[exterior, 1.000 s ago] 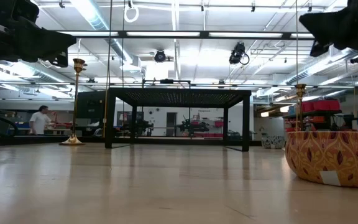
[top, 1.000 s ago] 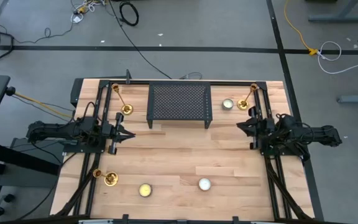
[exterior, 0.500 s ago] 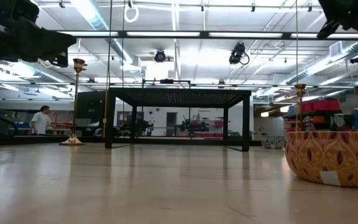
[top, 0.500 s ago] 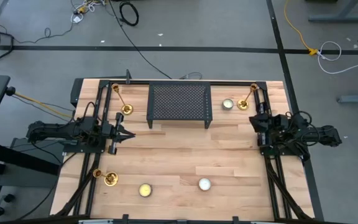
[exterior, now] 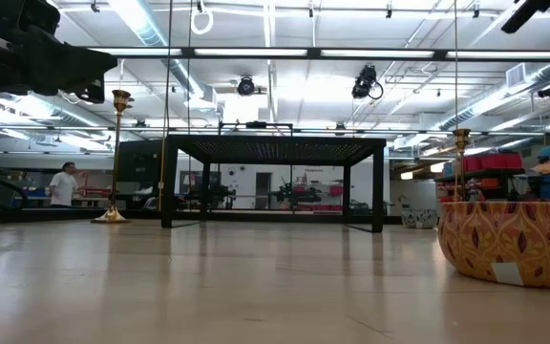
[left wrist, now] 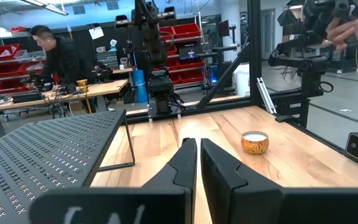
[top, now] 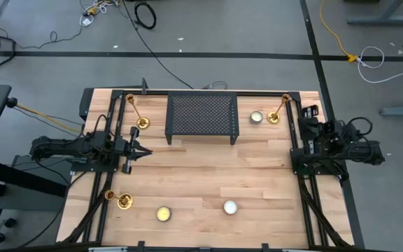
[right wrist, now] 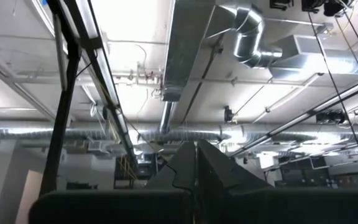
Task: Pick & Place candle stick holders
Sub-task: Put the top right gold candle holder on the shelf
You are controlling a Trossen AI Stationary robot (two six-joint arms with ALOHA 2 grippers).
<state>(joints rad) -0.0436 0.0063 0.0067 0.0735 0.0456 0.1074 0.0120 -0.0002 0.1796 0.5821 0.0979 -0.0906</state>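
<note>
The left end effector (top: 144,152) was seen clenched and empty over the table (top: 201,178), its fingers (left wrist: 185,163) pressed together in the left wrist view. One holder (top: 137,114) stood just beyond it toward the far edge, beside the rack (top: 201,117), and a second holder (top: 119,199) stood near it toward the front edge; both were upright, so each long axis ran vertically, stem rising from a flared base. The left arm was judged nearer to both of these. The right end effector (right wrist: 194,163) was likewise clenched on nothing, tipped up toward the ceiling in its wrist view and held at the table's right edge. The third holder (top: 277,111) stood near it, off toward the far corner and inward, next to a small candle (top: 257,117); the right arm was judged nearer to that one. Two more candles (top: 163,213) lay along the front. No brand, label or legible writing could be made out on any of these things.
</note>
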